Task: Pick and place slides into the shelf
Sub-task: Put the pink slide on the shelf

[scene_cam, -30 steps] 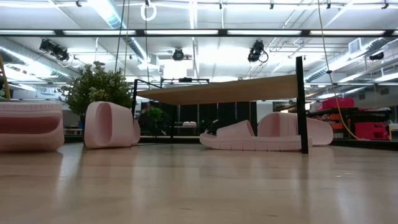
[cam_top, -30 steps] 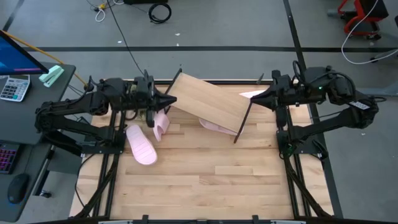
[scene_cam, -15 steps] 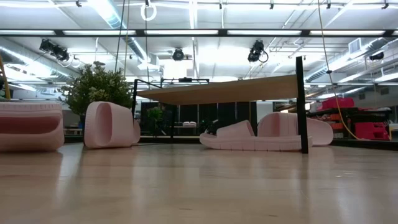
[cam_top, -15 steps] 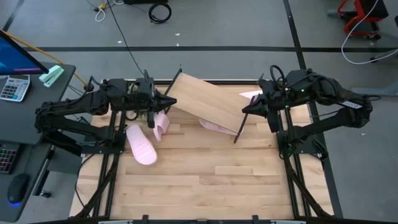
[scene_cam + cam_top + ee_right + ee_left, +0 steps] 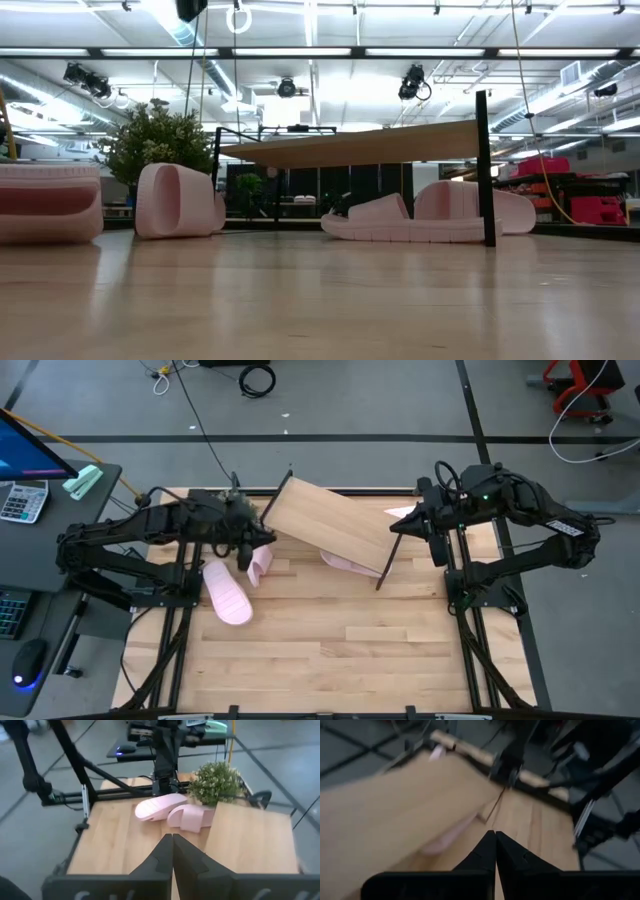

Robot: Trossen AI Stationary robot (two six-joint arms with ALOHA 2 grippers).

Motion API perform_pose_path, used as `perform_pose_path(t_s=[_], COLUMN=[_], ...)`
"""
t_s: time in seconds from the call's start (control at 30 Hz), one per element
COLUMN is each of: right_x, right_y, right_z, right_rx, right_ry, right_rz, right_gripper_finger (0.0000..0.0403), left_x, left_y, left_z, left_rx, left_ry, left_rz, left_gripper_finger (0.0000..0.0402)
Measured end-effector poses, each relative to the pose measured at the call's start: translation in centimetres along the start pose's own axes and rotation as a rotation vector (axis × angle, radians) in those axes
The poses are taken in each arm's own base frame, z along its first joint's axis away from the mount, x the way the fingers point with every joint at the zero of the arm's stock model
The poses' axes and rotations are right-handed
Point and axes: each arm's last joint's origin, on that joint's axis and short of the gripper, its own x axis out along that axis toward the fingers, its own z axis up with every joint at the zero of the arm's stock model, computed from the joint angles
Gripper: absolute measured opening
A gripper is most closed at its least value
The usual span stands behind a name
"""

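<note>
Both arms are empty and between picks, by my read; shelf (image 5: 330,527) sits at about 12 o'clock on the tabletop (image 5: 320,650), board slanted and skewed, nothing on its top face in the high view. Left gripper (image 5: 262,537) is over the shelf's 9 o'clock end, fingers pinched fully together, holding nothing; right gripper (image 5: 397,530) is at the shelf's 3 o'clock end, near the black leg (image 5: 389,560), fingers likewise closed and empty. Slides: flat slide (image 5: 227,591) at roughly 8 o'clock of the shelf, lying clear on the wood; tipped slide (image 5: 258,561) just beside it, standing on edge, near the left gripper; third slide (image 5: 350,564) tucked under the board's 6 o'clock edge; fourth slide (image 5: 405,512) only a pink sliver at the shelf's 2 o'clock, close to the right gripper. No slide placed yet, so the task looks near its start. Next move probably: open left fingers, drop toward the tipped slide at 7 o'clock, grip its strap band; mind the board edge on the lift.
</note>
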Motion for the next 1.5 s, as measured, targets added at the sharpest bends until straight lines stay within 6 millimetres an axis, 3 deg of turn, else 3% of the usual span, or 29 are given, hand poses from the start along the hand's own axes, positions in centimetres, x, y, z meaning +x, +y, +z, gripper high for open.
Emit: perform_pose_path(t_s=[0.2,0.37,0.73,0.97,1.3,1.5], right_x=[0.0,0.0,0.0,0.0,-0.1,-0.1], right_y=[0.0,0.0,-0.1,-0.1,-0.2,-0.2], right_z=[0.0,0.0,-0.4,-0.4,-0.7,-1.0], right_rx=[0.029,0.030,0.017,0.012,0.023,0.024], right_ry=[-0.004,-0.003,0.045,0.043,0.071,0.101], right_rz=[-0.010,-0.010,-0.014,-0.035,-0.051,-0.053], right_gripper_finger=[0.0014,0.0014,0.0017,0.0018,0.0020,0.0021], left_x=[-0.2,-0.2,-0.5,-0.5,3.4,5.8], left_y=[-0.3,-0.7,-0.1,0.5,-0.7,-1.5], left_z=[-1.6,-2.0,-3.1,-4.7,-6.5,-8.3], left_rx=[0.081,0.042,-0.333,-0.609,-0.801,-0.894], left_ry=[0.166,0.200,0.316,0.419,0.509,0.583], left_rz=[-0.028,-0.054,0.061,0.290,0.465,0.614], left_gripper_finger=[0.0023,0.0015,0.0031,0.0038,0.0007,0.0030])
